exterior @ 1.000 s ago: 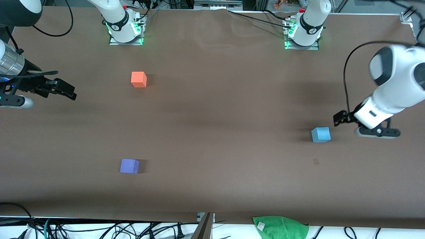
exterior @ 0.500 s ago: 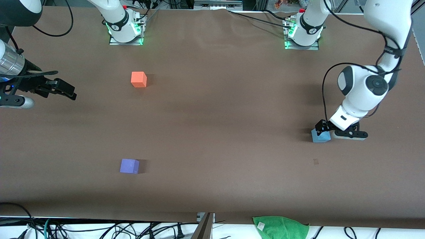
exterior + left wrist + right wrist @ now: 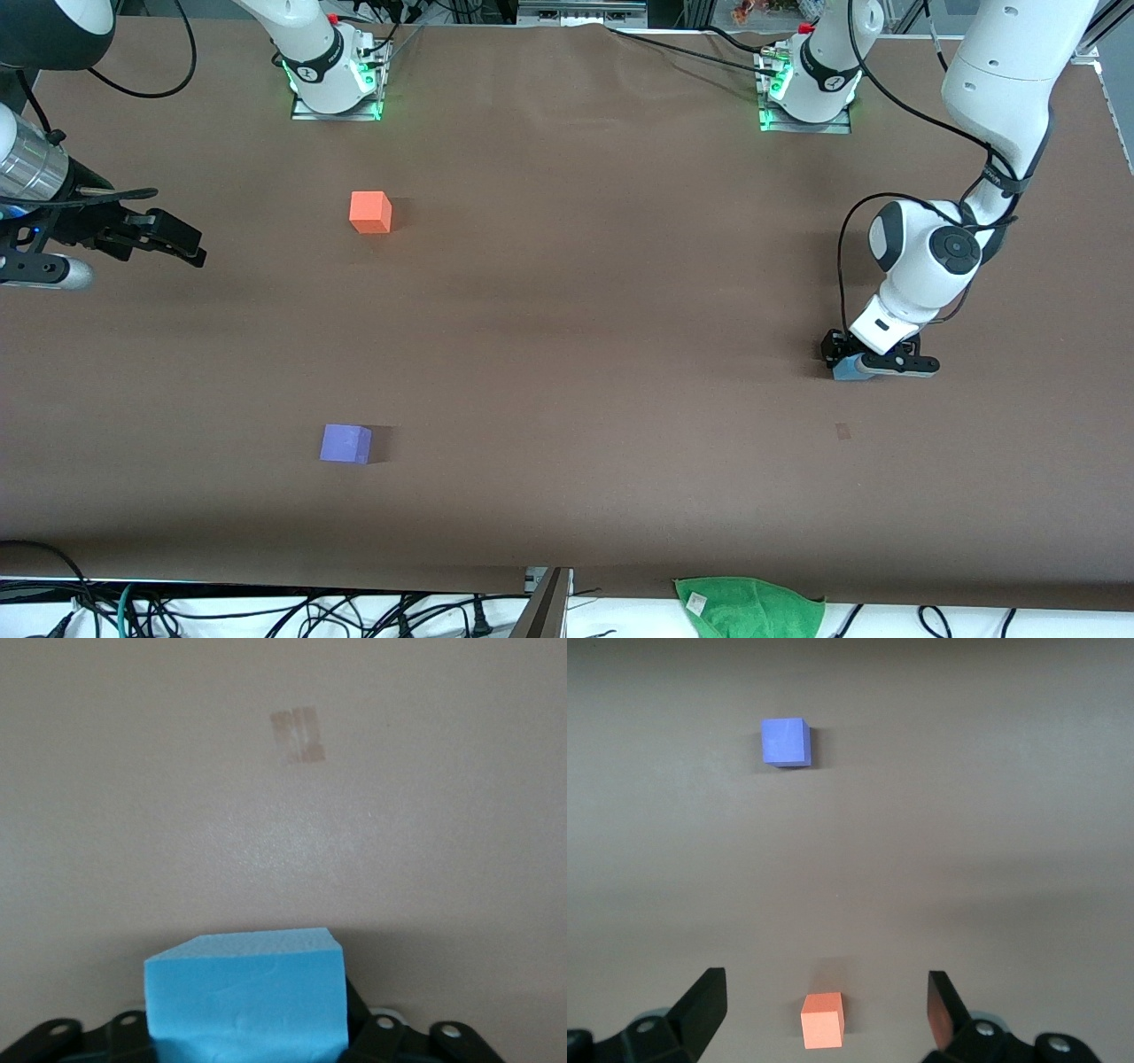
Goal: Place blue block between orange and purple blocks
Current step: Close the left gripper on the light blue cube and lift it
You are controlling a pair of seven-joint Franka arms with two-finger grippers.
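The blue block (image 3: 850, 372) rests on the table toward the left arm's end. My left gripper (image 3: 856, 361) is down over it with the fingers around its two sides, closing but not yet shut on it; the block fills the space between the jaws in the left wrist view (image 3: 244, 992). The orange block (image 3: 370, 212) lies toward the right arm's end, and the purple block (image 3: 345, 443) lies nearer the front camera than it. My right gripper (image 3: 182, 248) waits open and empty above the table at its own end. The right wrist view shows the orange block (image 3: 822, 1020) and the purple block (image 3: 785, 741).
A small tape mark (image 3: 842, 431) is on the brown table just nearer the front camera than the blue block; it also shows in the left wrist view (image 3: 298, 734). A green cloth (image 3: 749, 605) lies off the table's front edge. Cables hang along that edge.
My left arm has swung in from its end of the table and come down over the blue block, with its fingers now round it. The right arm and all three blocks have stayed still.
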